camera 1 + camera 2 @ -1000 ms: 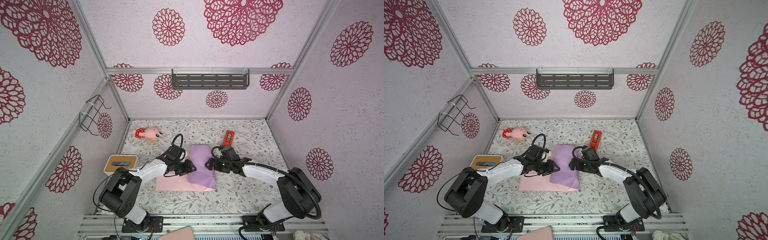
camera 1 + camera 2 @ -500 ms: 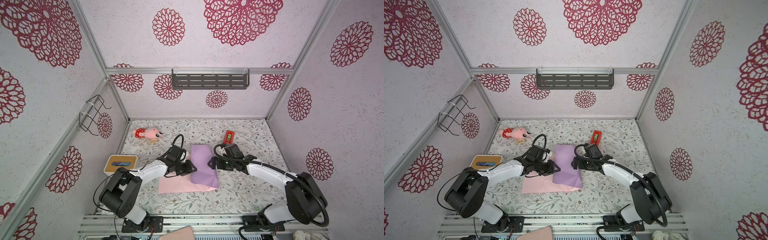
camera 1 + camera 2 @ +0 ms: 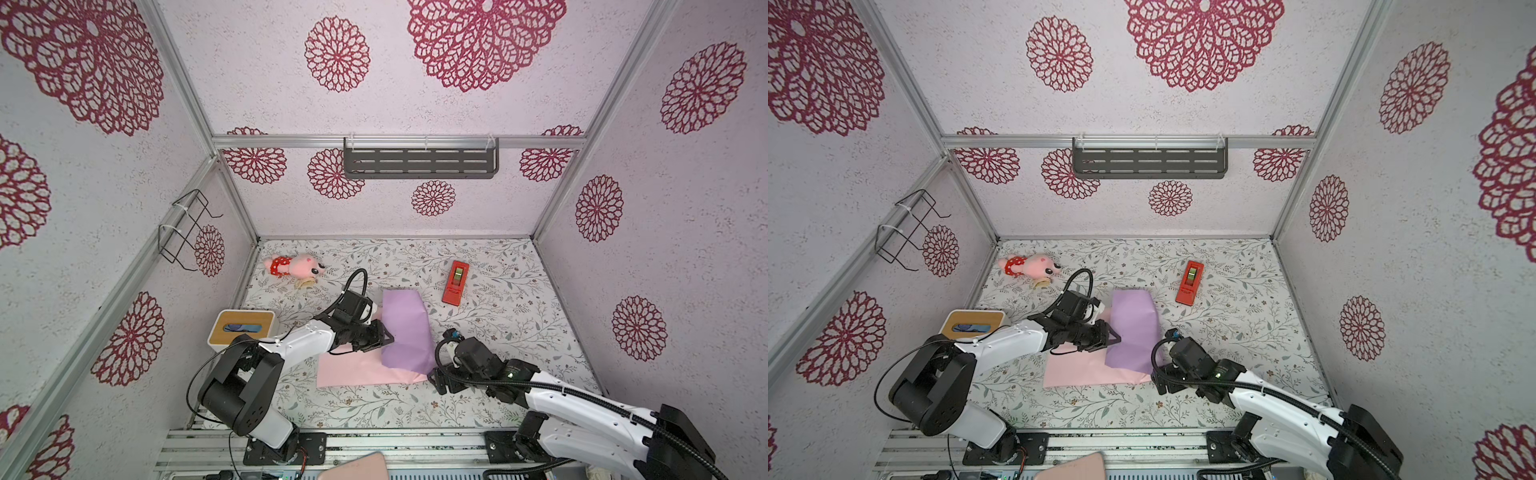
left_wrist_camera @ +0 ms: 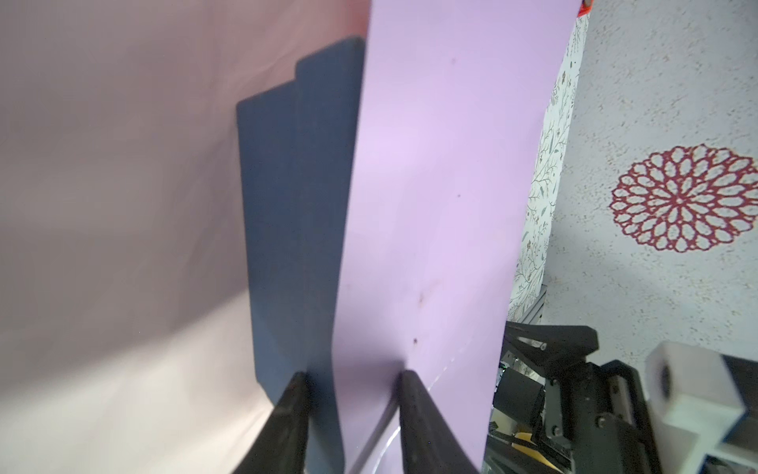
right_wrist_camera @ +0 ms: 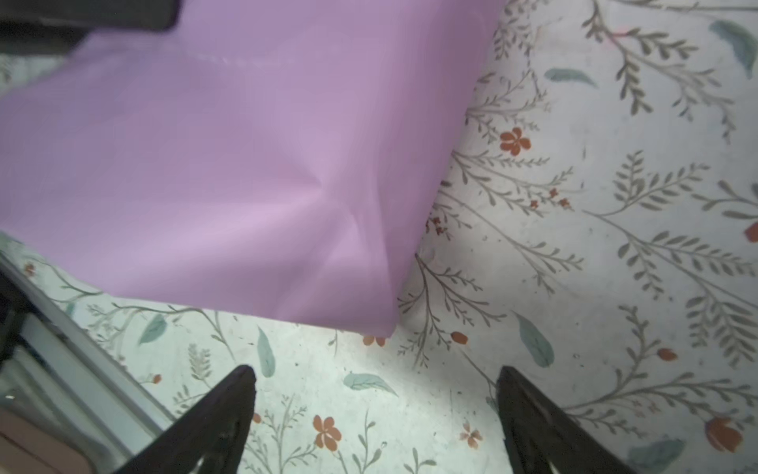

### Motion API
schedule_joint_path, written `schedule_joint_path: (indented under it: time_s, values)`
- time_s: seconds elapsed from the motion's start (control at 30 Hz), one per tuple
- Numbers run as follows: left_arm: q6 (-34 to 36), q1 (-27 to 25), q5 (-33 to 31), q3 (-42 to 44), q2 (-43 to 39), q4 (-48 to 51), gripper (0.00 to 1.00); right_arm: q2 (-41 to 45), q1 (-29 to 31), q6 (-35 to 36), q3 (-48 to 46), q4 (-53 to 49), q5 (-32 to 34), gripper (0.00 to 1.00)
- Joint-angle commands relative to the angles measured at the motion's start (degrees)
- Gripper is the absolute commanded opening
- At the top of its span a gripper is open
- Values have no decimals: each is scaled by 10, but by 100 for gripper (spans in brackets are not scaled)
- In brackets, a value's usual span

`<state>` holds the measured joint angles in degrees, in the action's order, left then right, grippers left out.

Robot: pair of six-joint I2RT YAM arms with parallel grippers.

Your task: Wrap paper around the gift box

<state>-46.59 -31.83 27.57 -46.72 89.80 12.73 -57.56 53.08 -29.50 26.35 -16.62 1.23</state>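
The paper [image 3: 405, 328] lies mid-table in both top views. Its lilac flap [image 3: 1133, 328] is folded over, and the pale pink face [image 3: 353, 370] lies flat in front. The navy gift box [image 4: 295, 205] shows only in the left wrist view, under the flap. My left gripper [image 3: 386, 334] is at the flap's left edge. In its wrist view the left gripper [image 4: 353, 376] is part open astride the paper's edge, with a strip of the box also between the fingers. My right gripper [image 3: 436, 380] is open and empty over bare table at the paper's [image 5: 246, 164] near right corner.
A red tape dispenser [image 3: 456, 282] lies behind and to the right of the paper. A white tissue box with a wooden top [image 3: 241, 328] stands at the left wall. A pink plush toy [image 3: 293, 266] lies at the back left. A grey shelf [image 3: 419, 158] hangs on the back wall.
My right arm has drawn back from the flap's right edge to the sheet's near right corner. My left gripper's jaws have narrowed on the flap's edge. The sheet has shifted slightly.
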Motion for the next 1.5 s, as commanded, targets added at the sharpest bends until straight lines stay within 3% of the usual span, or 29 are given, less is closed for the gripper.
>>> schedule_joint_path:
  time_s: [0.0,0.27,0.6,0.93,1.07,1.17,1.27,1.47]
  values:
    - [4,-8,-39,13,12,34,36,-18,33,22,-10,83,64,96]
    - [7,-8,-36,11,15,31,36,-83,42,46,-56,250,77,94]
    - [9,-7,-36,10,17,29,36,-88,43,14,-67,319,-31,80]
    - [11,-6,-35,10,16,30,36,-47,43,-54,-64,311,-46,67]
    - [10,-6,-35,10,16,30,36,-48,43,-86,-51,256,3,65]
    - [10,-6,-35,8,16,30,36,-54,45,-110,-22,145,82,72]
    - [10,-6,-35,8,18,30,36,-53,53,-124,-19,107,120,80]
    - [10,-6,-35,6,20,31,36,-67,73,-105,-38,205,93,89]
